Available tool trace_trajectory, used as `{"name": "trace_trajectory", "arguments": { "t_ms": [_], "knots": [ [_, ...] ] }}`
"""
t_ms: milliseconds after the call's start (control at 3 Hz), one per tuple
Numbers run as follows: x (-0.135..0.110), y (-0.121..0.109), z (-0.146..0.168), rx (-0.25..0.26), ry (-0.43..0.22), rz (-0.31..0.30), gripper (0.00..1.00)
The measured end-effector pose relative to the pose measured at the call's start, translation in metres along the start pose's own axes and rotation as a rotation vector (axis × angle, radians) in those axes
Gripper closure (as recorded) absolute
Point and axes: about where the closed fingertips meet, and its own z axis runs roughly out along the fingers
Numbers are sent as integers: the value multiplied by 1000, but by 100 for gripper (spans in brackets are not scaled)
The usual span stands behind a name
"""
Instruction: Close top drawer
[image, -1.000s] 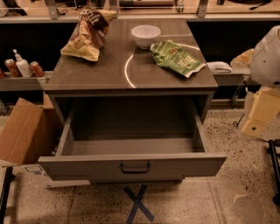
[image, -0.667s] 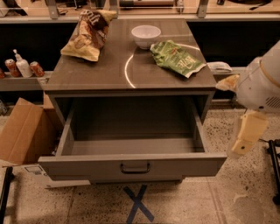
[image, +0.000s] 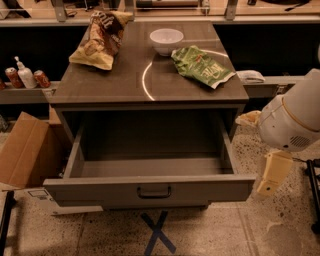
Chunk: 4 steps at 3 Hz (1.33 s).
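The top drawer is pulled far out of the grey cabinet. Its box is empty, and its tall flat front panel carries a small dark handle at the centre. My gripper hangs pointing down from the white arm at the right. It is just beside the right end of the drawer's front panel, close to it and holding nothing.
On the cabinet top lie a brown snack bag, a white bowl and a green snack bag. A cardboard box stands on the floor at the left. A blue tape X marks the floor in front. Cans and a bottle sit on a left shelf.
My arm has swung left and down, bringing the gripper from the far right edge to beside the drawer's right front corner. The drawer has not moved.
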Motion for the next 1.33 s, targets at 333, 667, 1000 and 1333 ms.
{"name": "trace_trajectory", "arguments": {
  "t_ms": [333, 667, 1000, 1333],
  "knots": [
    [0, -1, -2, 19, 28, -27, 19],
    [18, 8, 28, 9, 30, -33, 49],
    [34, 12, 58, -22, 24, -22, 74],
    [51, 17, 104, -86, 45, 2, 97]
  ]
}}
